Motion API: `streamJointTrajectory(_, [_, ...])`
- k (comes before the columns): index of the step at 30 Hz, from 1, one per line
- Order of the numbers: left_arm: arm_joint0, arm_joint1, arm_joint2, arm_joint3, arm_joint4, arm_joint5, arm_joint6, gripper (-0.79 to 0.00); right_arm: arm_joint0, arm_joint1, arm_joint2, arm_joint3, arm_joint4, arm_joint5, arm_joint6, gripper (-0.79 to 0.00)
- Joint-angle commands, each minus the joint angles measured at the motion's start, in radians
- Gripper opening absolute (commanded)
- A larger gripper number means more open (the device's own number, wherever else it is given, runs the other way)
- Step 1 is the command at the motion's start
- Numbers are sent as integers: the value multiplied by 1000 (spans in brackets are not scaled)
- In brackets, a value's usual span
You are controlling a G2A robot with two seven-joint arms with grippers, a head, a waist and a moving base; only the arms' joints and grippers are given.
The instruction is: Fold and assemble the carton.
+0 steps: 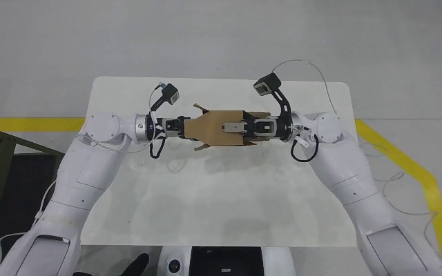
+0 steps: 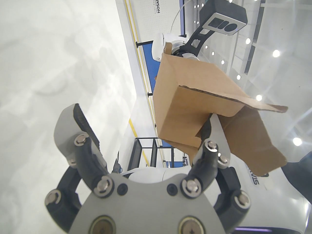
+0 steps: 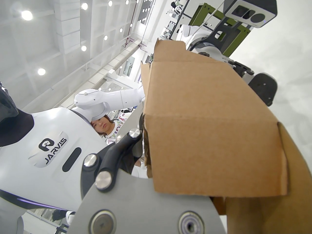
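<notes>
Hanging lengthwise between the two arms, over the middle of the white rectangular table [image 1: 207, 193]: brown corrugated-cardboard carton [image 1: 215, 128], opened out into a rectangular sleeve, end flaps loose and splayed at both ends.

Handling, by judgement: light; panels stiff across the flat, weak along the scored creases; easily crushed or skewed out of square under a hard pinch; matt surface, not slippery. Best taken by a wall panel near a corner crease, or by a flap close to its fold line, never by a flap's free edge.

Left gripper [image 2: 142, 116]: spread wide, grasping nothing; one finger [image 2: 84, 125] free and well clear of the cardboard, the other [image 2: 209, 132] tucked in among the flaps at the near end.

Right gripper [image 1: 242, 128]: at the opposite end, one finger laid along the top panel, its partner hidden by cardboard; judged clamped on that panel and bearing the carton.

Contents: none seen; interior mostly hidden.

Outstanding, by judgement: flaps at both ends not yet folded in.
</notes>
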Motion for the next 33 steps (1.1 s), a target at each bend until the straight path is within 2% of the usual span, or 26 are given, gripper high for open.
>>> streamJointTrajectory(1, [-3,-1,4,-1,-1,-1,0,0,4,-3,-5,3,2,-1,1,-785])
streamJointTrajectory(33, [-5,-10,25,4,-12,-13,-12,0,12,-18,-1,36,-5,-8,11,-785])
